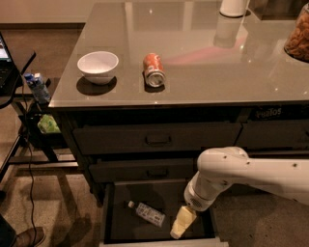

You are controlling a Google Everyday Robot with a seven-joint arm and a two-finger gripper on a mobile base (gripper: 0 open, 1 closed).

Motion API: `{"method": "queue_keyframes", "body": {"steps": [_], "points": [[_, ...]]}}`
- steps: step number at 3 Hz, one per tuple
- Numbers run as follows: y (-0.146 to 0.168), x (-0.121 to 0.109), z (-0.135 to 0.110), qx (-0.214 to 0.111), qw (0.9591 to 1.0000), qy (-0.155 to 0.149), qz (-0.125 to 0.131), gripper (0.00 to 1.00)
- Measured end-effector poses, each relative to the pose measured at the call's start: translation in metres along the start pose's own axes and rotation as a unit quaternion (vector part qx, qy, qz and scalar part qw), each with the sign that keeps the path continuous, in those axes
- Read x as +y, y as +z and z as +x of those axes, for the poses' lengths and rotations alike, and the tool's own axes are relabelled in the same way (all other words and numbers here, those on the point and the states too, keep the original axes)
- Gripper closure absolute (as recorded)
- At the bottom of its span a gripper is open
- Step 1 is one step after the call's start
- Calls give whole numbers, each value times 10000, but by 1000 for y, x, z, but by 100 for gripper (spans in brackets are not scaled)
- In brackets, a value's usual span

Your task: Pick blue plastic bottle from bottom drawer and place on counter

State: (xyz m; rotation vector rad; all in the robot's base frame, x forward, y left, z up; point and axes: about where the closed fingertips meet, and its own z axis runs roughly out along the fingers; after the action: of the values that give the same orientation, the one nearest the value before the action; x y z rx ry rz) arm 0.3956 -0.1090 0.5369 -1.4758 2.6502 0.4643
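The blue plastic bottle (147, 213) lies on its side inside the open bottom drawer (126, 227), white cap pointing to the upper left. My gripper (180, 225) hangs from the white arm (251, 177) over the drawer's right part, a little to the right of the bottle and apart from it. The counter (193, 53) is the glossy grey-beige top above the dark drawers.
On the counter are a white bowl (98, 66), an orange soda can (153, 70) lying on its side, a white cylinder (233, 7) at the back and a snack container (298, 37) at the right edge. A black side table (14, 91) with a blue-and-white container (36, 87) stands left.
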Motion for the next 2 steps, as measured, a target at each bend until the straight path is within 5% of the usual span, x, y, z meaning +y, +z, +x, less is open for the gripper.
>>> {"method": "queue_keyframes", "body": {"steps": [2], "points": [[88, -22, 24, 90, 9973, 240, -689, 0]]}}
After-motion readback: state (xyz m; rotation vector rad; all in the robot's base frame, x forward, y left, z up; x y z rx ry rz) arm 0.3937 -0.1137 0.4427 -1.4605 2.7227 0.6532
